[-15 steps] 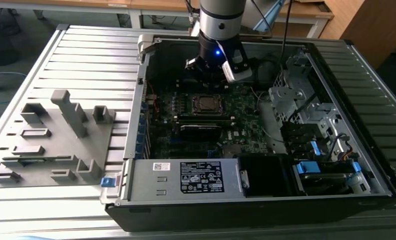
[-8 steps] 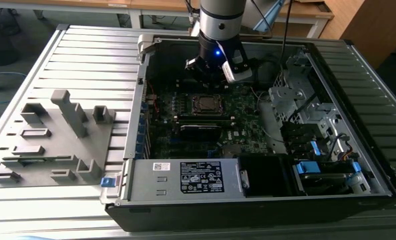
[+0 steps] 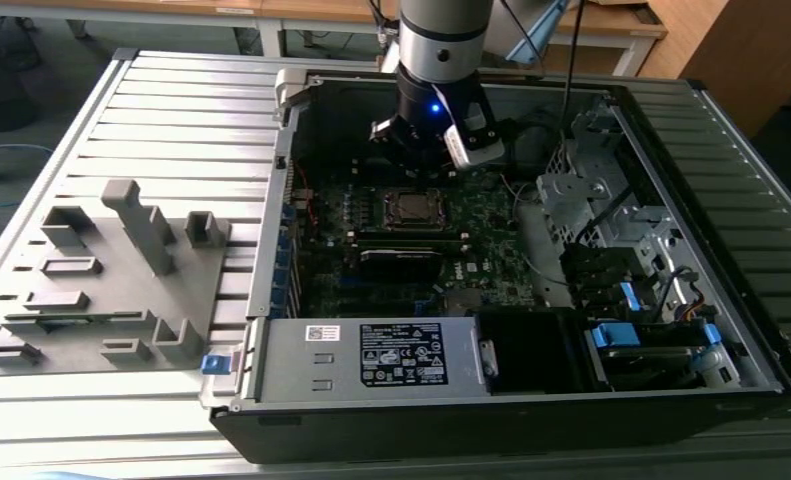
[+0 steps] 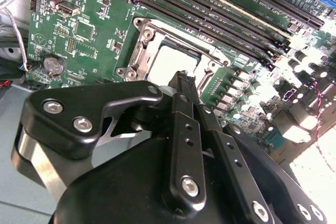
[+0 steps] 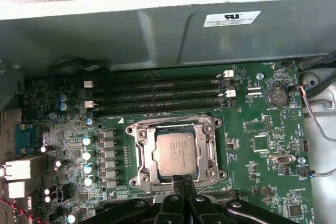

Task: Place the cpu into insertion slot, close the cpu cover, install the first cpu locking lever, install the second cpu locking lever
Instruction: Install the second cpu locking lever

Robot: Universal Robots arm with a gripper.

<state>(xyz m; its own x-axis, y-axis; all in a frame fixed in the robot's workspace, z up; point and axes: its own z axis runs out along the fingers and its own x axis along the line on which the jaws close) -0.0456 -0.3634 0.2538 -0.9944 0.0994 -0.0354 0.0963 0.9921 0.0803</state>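
cpu (image 5: 176, 153) sits in its socket with the cover (image 5: 176, 153) down over it, end effector (image 5: 185, 184) fingers pinched together, empty, right at the cover's edge

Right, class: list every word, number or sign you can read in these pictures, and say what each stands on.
White sticker on grey metal case wall: print too small to read.
Black-and-white label on silver power supply box: unreadable.
Silver-grey square cpu: faint markings, unreadable.
Green motherboard: "DELL".
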